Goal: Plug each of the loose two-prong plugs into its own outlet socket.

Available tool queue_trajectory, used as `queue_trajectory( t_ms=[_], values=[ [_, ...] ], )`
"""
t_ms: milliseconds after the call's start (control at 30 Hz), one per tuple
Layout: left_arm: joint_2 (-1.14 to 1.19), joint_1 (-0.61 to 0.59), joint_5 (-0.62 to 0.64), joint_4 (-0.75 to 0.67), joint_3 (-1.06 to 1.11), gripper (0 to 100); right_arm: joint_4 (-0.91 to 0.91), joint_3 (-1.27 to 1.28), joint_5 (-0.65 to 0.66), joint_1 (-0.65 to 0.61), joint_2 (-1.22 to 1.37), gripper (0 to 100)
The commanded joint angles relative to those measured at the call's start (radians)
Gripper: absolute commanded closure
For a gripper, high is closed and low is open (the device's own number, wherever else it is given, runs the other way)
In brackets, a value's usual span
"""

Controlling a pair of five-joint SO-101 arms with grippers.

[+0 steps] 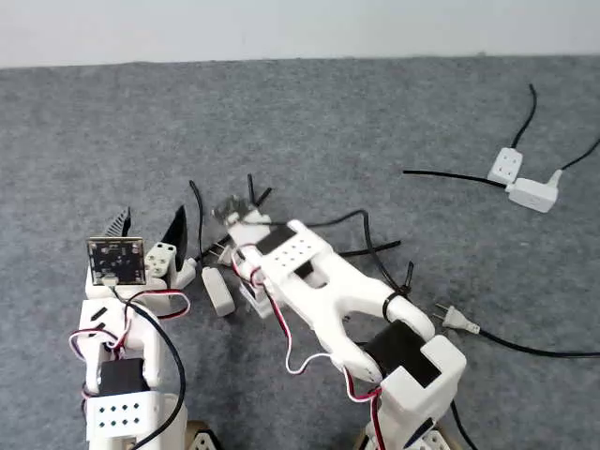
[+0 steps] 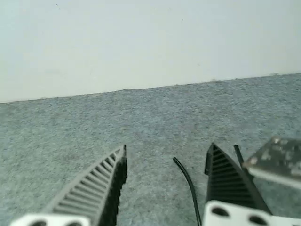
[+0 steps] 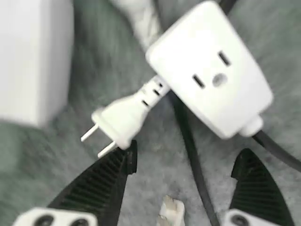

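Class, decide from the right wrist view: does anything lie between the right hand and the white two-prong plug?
Nothing visible does. The white plug lies just off one finger of the open right hand; a black cable runs between the fingers, beside the plug.

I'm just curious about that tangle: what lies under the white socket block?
A black cable passes under the white socket block and comes out beside the white plug; its middle stretch is hidden beneath the block.
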Motion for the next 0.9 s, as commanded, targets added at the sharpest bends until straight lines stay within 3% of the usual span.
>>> queue_trajectory(
  t_ms=[0,200,467,733,867],
  values=[
    [-0.002,-0.026,0.02,-0.038,-0.018,74,0.007,-0.106,-0.084,-0.021,-0.008,68.8],
    [-0.008,-0.035,0.021,-0.038,-0.019,74,0.004,-0.12,-0.158,-0.051,-0.01,68.8],
    [-0.002,-0.137,0.101,-0.038,-0.054,74,-0.065,-0.141,-0.224,-0.108,0.054,68.8],
    [-0.005,-0.155,0.101,-0.034,-0.068,74,-0.076,-0.27,-0.319,-0.11,0.219,69.0],
    [-0.002,-0.153,0.101,-0.034,-0.067,74,0.019,-0.344,-0.322,-0.117,0.277,78.3]
  ],
)
